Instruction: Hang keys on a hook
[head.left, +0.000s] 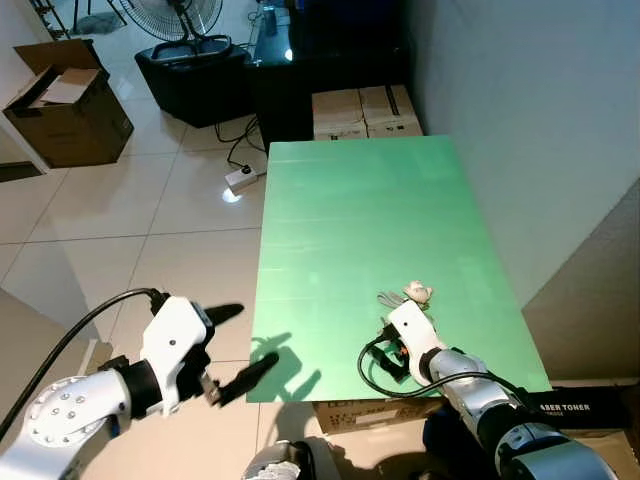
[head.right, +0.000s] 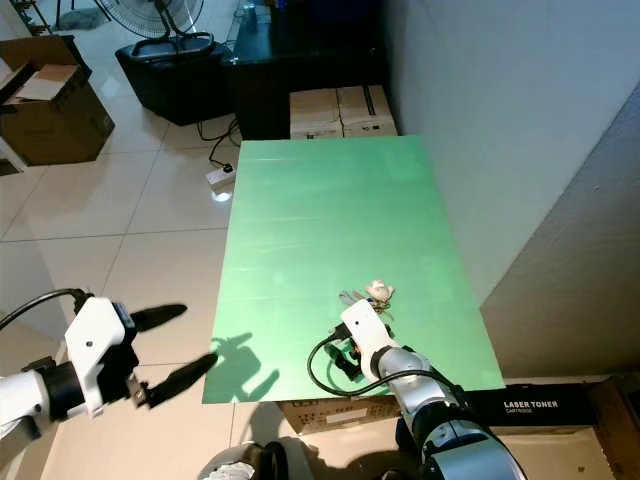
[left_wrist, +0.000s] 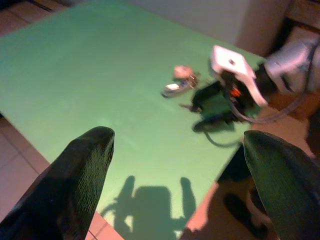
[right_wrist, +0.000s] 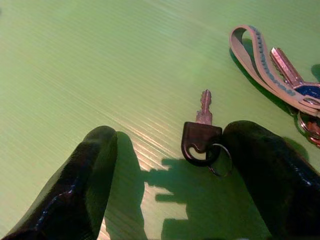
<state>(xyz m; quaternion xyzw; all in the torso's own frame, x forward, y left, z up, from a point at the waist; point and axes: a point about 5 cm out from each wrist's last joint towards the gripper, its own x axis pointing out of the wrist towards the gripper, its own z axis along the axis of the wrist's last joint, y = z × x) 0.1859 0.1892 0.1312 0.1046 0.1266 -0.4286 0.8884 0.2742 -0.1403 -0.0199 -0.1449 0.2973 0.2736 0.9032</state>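
Observation:
A bunch of keys (head.left: 407, 294) with a pale strap and a small charm lies on the green table (head.left: 350, 210) near its front right. In the right wrist view a black-headed key (right_wrist: 201, 134) on a ring lies between my right fingers, close to one finger (right_wrist: 270, 170), with the strap (right_wrist: 257, 57) beyond. My right gripper (head.left: 390, 345) is open, low over the table just short of the bunch. Off the table's front left corner, over the floor, my left gripper (head.left: 238, 345) is open and holds nothing; its wrist view looks across at the keys (left_wrist: 179, 84).
Cardboard boxes (head.left: 365, 108) stand at the table's far end beside a black cabinet (head.left: 300, 70). On the tiled floor to the left are a power strip (head.left: 240, 178), a fan (head.left: 185, 20) and an open carton (head.left: 65, 100). A wall runs along the right, with a toner box (head.left: 580, 405) below.

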